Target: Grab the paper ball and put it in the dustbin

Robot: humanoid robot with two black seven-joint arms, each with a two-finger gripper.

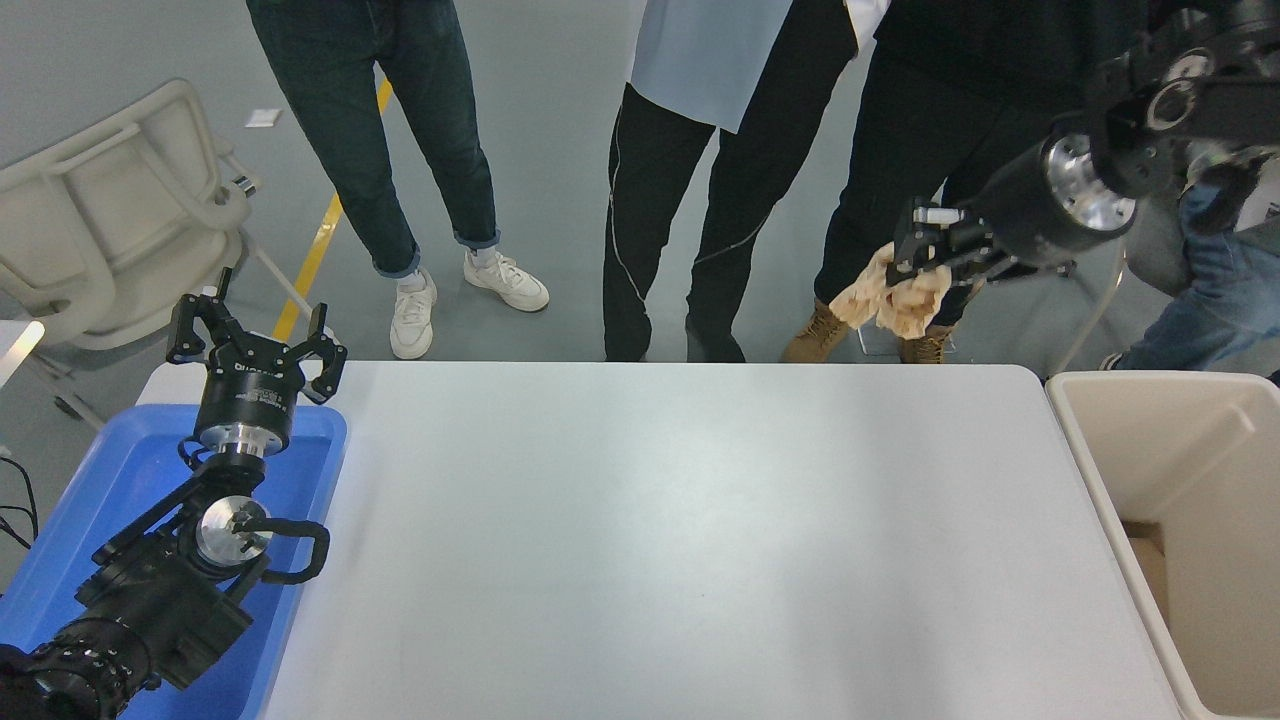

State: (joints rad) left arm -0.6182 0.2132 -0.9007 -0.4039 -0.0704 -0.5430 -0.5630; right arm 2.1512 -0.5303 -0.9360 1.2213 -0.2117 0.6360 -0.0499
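Note:
My right gripper (912, 262) is shut on the tan paper ball (895, 298), which hangs crumpled below its fingers high above the table's far right edge. The arm reaches in from the upper right. The beige dustbin (1085, 455) stands off the table's right end, below and to the right of the ball, with a brown piece lying inside it. My left arm is parked at the lower left, its gripper (256, 333) open above the blue tray.
Several people stand along the table's far side, their legs just behind the raised ball. A blue tray (120, 470) sits at the table's left end. A folded beige chair (110, 215) leans at the upper left. The white table (650, 540) spans the middle.

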